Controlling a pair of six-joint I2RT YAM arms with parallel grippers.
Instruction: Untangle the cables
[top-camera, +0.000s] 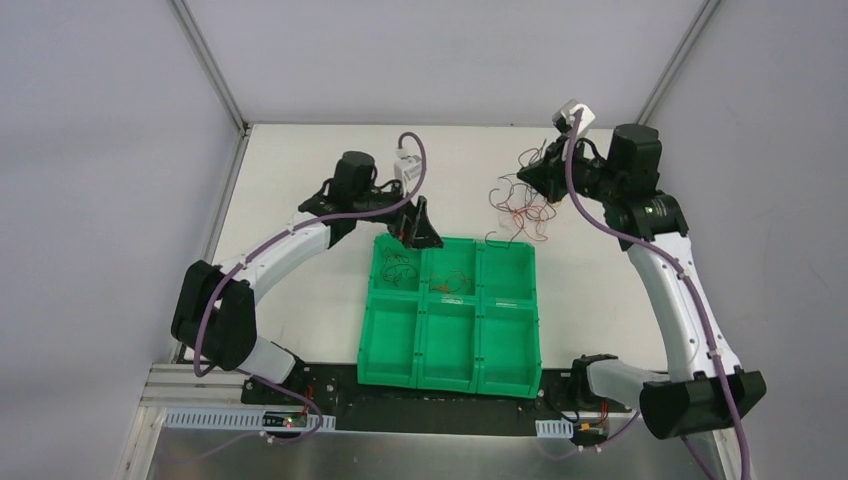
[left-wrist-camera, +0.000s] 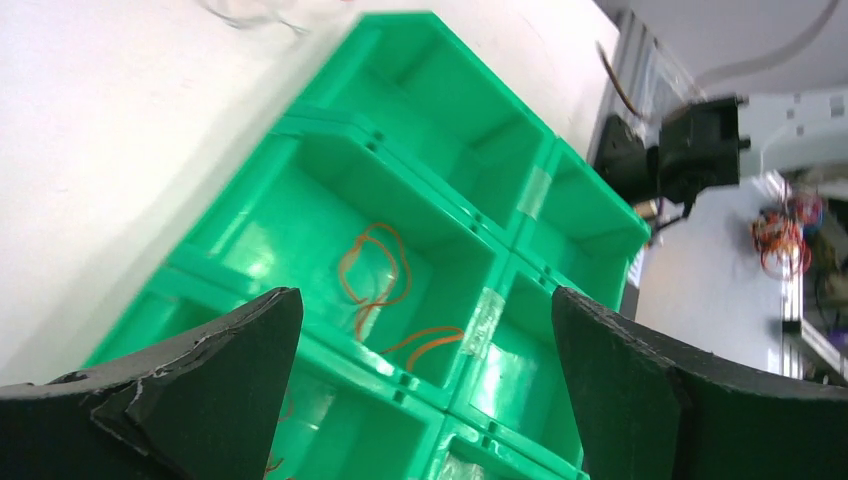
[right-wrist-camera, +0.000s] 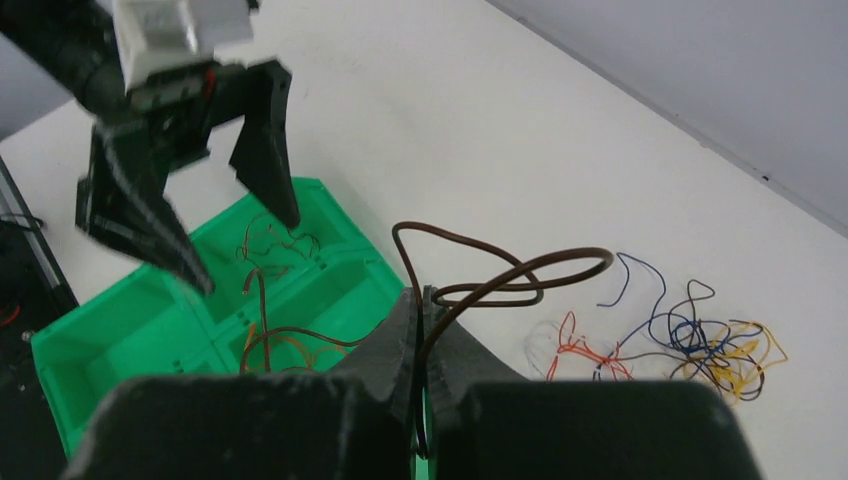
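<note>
A tangle of thin cables (top-camera: 520, 203) in red, orange, yellow, blue and dark colours lies on the white table behind the green tray; it shows as a loose heap of cables (right-wrist-camera: 700, 345) in the right wrist view. My right gripper (right-wrist-camera: 421, 296) is shut on a brown cable (right-wrist-camera: 596, 254) that loops up above its fingertips, held over the table near the heap. My left gripper (left-wrist-camera: 425, 345) is open with nothing between its fingers, hovering over the back-left compartments of the tray. An orange cable (left-wrist-camera: 375, 270) lies in one compartment below it.
The green six-compartment tray (top-camera: 500, 345) sits at the middle near edge. A dark cable (top-camera: 398, 270) lies in its back-left compartment and an orange-brown one (top-camera: 452, 286) in its back-middle one. Grey walls close in the table at the back and sides.
</note>
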